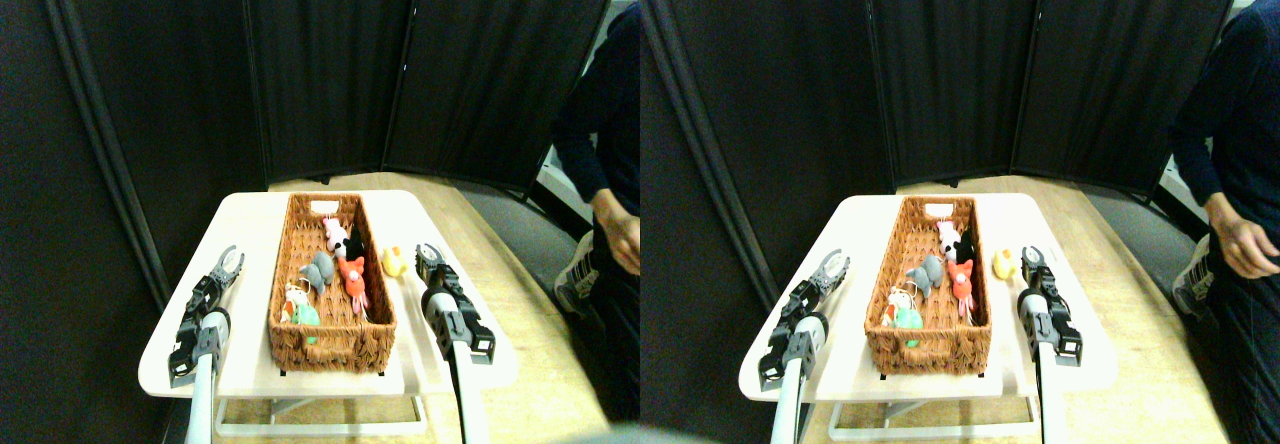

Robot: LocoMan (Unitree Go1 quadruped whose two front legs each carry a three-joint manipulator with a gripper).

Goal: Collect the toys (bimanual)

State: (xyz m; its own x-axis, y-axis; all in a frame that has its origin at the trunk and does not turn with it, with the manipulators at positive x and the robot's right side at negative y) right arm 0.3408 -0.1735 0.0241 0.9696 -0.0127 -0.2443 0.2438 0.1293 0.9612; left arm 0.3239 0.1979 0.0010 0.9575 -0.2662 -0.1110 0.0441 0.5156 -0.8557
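Toys: we count five inside the brown wicker basket [330, 339] and one outside it. At the far end of the basket lie a pink toy [333, 232] and a black-and-white toy [352, 245], touching each other. Near the middle we note a grey toy [319, 272] on the left and an orange-red toy [352, 278] on the right, just beside each other. Toward the near end, against the left wall, sits a green toy [304, 314] with an orange and white part on top; we cannot tell whether that is a second animal. A yellow toy [394, 261] lies on the white table [250, 224], just beside the basket's right wall.

We see the left gripper [231, 260] over the table left of the basket, its two jaws apart, holding nothing. The right gripper [429, 255] sits right of the basket, near the yellow toy but not touching it; we cannot tell how its jaws stand.

A person [605, 164] in dark clothing stands at the right edge, one hand [622, 242] hanging well apart from the table. Black curtain panels [400, 64] close off the back.
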